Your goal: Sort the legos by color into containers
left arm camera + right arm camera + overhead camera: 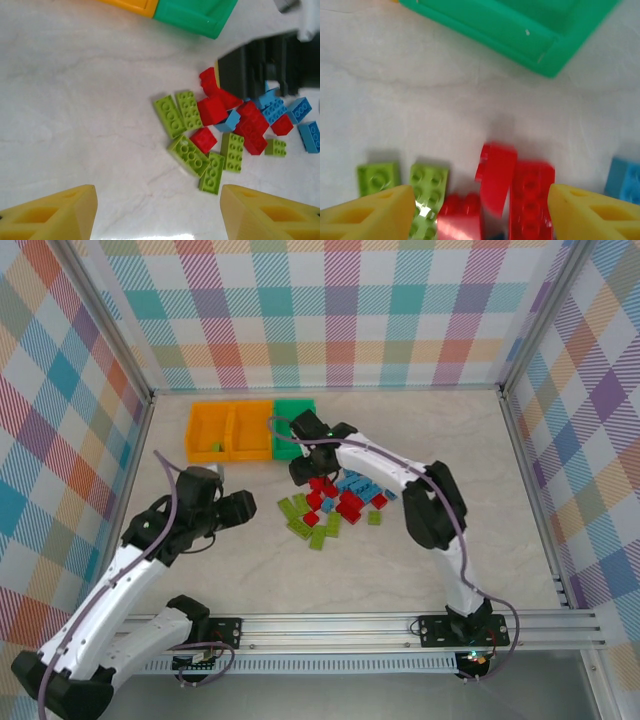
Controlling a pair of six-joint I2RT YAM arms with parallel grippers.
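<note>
The legos (335, 505) lie in a loose pile of lime green, red and light blue bricks mid-table. The containers stand at the back: two orange bins (230, 430) and a green bin (293, 425); one lime brick (216, 448) lies in the left orange bin. My right gripper (305, 468) hovers at the pile's back-left edge, open, its yellow fingers straddling a tilted red brick (496, 175) and a flat red one (532, 200) without touching them. My left gripper (238, 510) is open over bare table left of the pile, lime bricks (192, 155) just ahead.
The table is walled by plaid panels at the back and sides, and a metal rail (350, 625) runs along the near edge. The right arm (265, 65) reaches over the pile's far side. Bare tabletop (430, 420) lies right of the bins.
</note>
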